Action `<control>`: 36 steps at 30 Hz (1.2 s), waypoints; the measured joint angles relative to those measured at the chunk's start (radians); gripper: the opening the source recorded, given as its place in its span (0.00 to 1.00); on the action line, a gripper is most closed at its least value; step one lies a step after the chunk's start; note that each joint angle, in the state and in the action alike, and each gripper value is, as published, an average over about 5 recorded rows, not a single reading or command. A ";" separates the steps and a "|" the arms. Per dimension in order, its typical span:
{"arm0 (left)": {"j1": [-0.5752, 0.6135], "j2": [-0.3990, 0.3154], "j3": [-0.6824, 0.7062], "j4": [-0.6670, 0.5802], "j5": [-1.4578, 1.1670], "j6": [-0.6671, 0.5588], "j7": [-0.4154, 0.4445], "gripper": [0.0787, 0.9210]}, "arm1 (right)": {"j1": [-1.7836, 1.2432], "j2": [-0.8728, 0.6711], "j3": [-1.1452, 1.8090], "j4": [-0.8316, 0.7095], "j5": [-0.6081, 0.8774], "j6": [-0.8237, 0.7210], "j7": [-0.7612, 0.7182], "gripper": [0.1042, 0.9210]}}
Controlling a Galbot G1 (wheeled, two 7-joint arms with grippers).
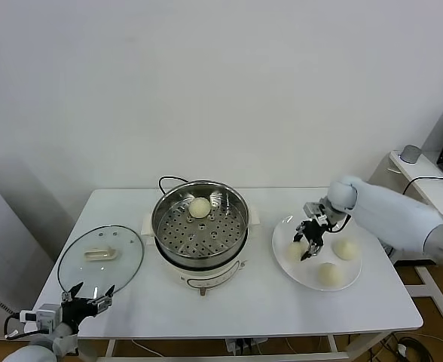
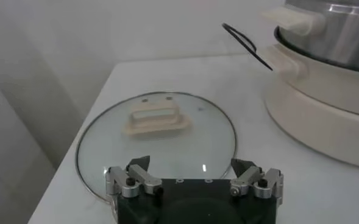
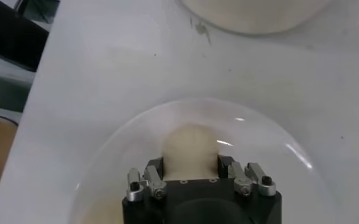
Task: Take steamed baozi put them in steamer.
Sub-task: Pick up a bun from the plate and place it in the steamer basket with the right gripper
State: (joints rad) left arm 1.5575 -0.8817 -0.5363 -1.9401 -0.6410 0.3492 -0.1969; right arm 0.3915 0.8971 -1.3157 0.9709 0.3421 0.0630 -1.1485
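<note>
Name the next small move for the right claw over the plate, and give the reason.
Probably lift straight up. The right claw has its fingers against both sides of a baozi on the plate, so the grip looks made. Raising it first should clear the plate rim and the two other buns before swinging toward the steamer, which already holds one bun.

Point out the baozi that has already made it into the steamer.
It is the lone baozi on the perforated tray at the back of the steamer. The other three are on the white plate to its right.
</note>
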 measured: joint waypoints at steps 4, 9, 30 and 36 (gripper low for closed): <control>-0.001 0.002 -0.001 -0.004 0.000 0.000 -0.001 0.88 | 0.114 0.008 -0.077 0.035 0.063 -0.031 -0.028 0.53; -0.002 0.007 0.001 -0.008 0.000 0.000 -0.002 0.88 | 0.256 0.028 -0.166 0.077 0.149 -0.077 -0.055 0.53; -0.011 0.017 0.010 -0.004 0.000 -0.003 -0.004 0.88 | 0.469 0.271 -0.251 0.093 0.504 -0.281 0.001 0.53; -0.010 0.017 0.010 -0.001 0.000 -0.004 -0.005 0.88 | 0.439 0.363 -0.236 0.057 0.545 -0.315 0.038 0.53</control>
State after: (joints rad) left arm 1.5474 -0.8650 -0.5264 -1.9413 -0.6406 0.3452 -0.2018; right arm 0.8303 1.2597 -1.5515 1.0275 0.8870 -0.2522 -1.1105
